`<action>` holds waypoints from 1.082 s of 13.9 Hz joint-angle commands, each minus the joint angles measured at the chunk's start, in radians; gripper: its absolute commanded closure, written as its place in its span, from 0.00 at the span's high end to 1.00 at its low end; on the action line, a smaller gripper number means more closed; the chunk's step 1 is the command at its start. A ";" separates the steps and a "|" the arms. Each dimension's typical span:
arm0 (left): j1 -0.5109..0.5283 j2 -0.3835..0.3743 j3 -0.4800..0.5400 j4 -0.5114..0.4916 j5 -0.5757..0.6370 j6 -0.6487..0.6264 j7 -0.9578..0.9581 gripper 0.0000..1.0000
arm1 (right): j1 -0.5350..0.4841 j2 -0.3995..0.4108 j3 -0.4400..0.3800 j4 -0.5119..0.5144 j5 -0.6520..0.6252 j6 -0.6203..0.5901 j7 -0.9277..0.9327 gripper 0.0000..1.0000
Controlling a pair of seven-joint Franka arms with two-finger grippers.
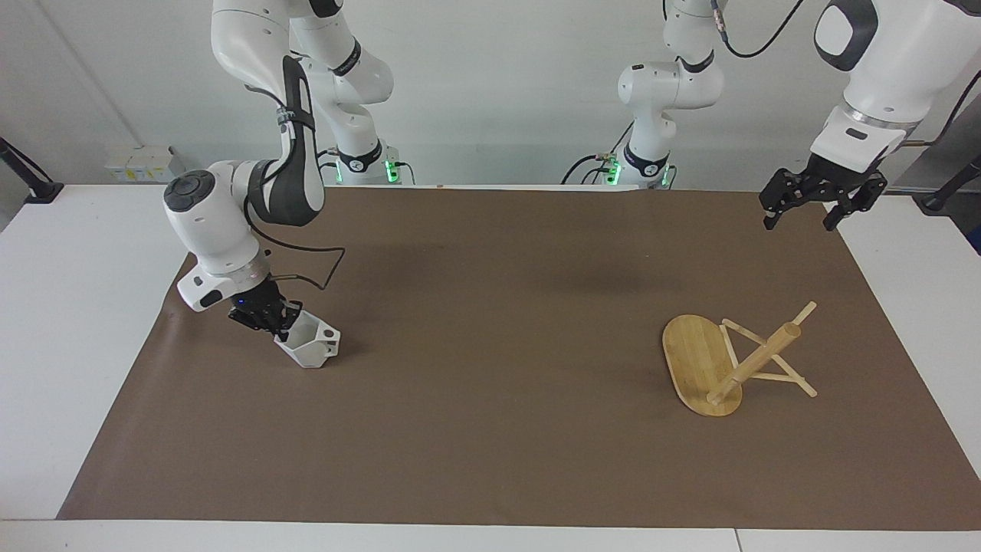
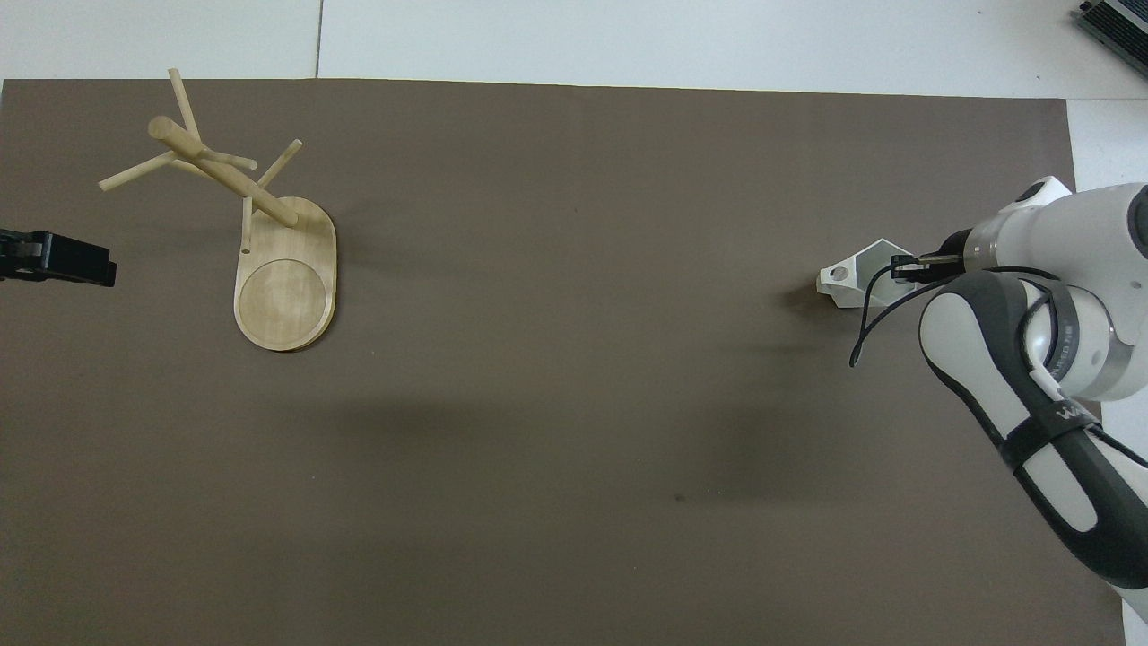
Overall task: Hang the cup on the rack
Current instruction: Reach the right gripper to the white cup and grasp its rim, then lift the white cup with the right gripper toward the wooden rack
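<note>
Right fingers [image 1: 282,328] pinch cup [image 1: 310,346] rim near mat [image 1: 490,460] edge; left fingers [image 1: 797,216] spread, waiting.

The rack [image 2: 269,235] stands on the brown mat [image 2: 556,377] toward the left arm's end, with the left gripper [image 2: 56,257] beside it. At the right arm's end, the right gripper [image 2: 908,268] is closed on the rim of the white cup [image 2: 856,278]
</note>
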 commanded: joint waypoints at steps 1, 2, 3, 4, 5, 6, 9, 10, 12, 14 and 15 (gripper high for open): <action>0.004 -0.022 0.002 -0.025 -0.004 0.003 0.008 1.00 | -0.003 -0.051 0.049 0.083 0.116 -0.152 0.010 0.00; 0.004 -0.022 0.002 -0.025 -0.004 0.003 0.008 1.00 | -0.003 -0.066 0.062 0.116 0.200 -0.200 0.014 0.00; 0.004 -0.022 0.002 -0.025 -0.004 0.003 0.009 1.00 | -0.001 -0.088 0.071 0.129 0.240 -0.226 0.014 0.00; 0.004 -0.020 0.002 -0.025 -0.004 0.003 0.008 1.00 | -0.001 -0.112 0.112 0.132 0.248 -0.234 0.013 0.00; 0.004 -0.020 0.002 -0.025 -0.004 0.003 0.008 1.00 | -0.001 -0.126 0.141 0.132 0.259 -0.251 0.014 0.00; 0.004 -0.020 0.002 -0.025 -0.004 0.003 0.008 1.00 | -0.001 -0.134 0.172 0.132 0.335 -0.252 0.029 0.00; 0.004 -0.022 0.002 -0.025 -0.004 0.003 0.008 1.00 | 0.011 -0.152 0.244 0.137 0.569 -0.228 0.062 0.00; 0.004 -0.022 0.000 -0.025 -0.004 0.003 0.008 1.00 | 0.011 -0.159 0.270 0.137 0.577 -0.228 0.056 0.00; 0.004 -0.022 0.002 -0.025 -0.004 0.003 0.008 1.00 | 0.011 -0.160 0.345 0.150 0.600 -0.226 0.062 0.00; 0.004 -0.022 0.002 -0.025 -0.004 0.003 0.008 1.00 | 0.011 -0.160 0.391 0.164 0.662 -0.204 0.062 0.00; 0.004 -0.022 0.002 -0.025 -0.004 0.002 0.008 1.00 | 0.012 -0.160 0.416 0.163 0.716 -0.161 0.063 0.00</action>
